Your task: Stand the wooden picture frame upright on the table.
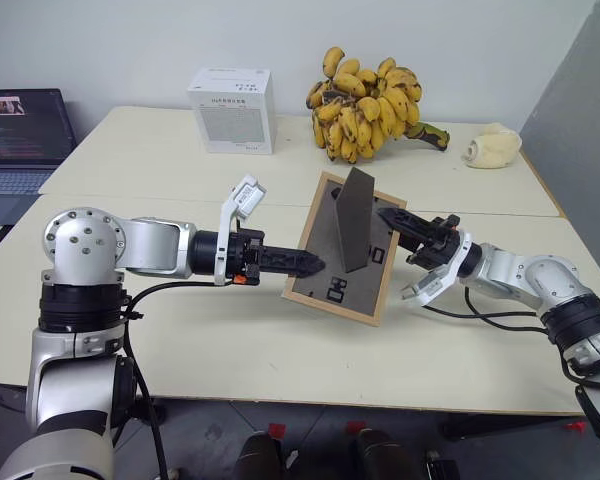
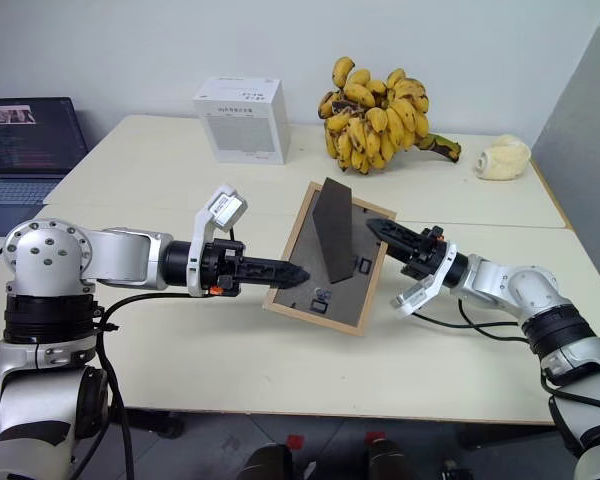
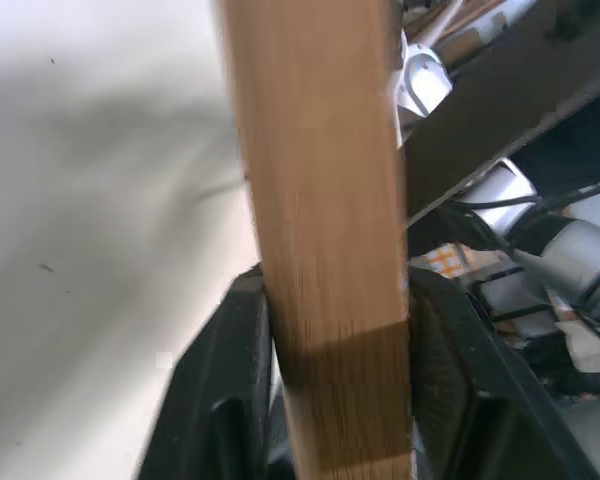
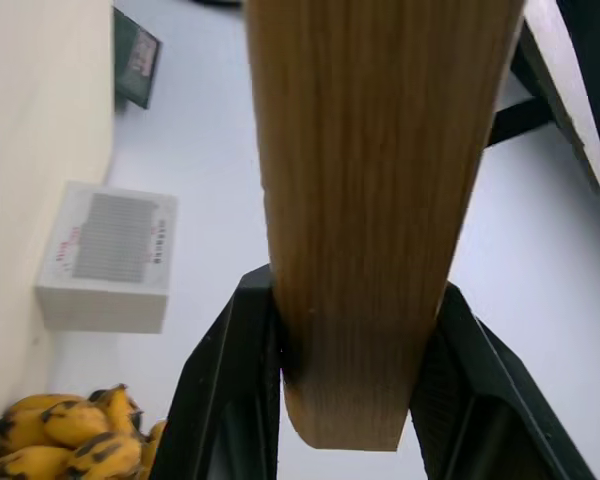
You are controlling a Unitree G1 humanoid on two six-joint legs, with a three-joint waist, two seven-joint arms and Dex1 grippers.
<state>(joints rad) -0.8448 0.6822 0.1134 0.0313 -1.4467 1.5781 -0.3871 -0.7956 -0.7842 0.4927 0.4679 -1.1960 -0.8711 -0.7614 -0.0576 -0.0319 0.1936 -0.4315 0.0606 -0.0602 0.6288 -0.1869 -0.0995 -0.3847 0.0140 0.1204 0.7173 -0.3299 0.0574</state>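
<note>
I hold the wooden picture frame (image 1: 345, 250) tilted above the desk (image 1: 180, 150), back panel toward me, stand (image 1: 357, 215) folded out. My left tool (image 1: 305, 264) grips its left edge, my right tool (image 1: 395, 219) its upper right edge. Uneven lowering or an early release could tip it flat.
</note>
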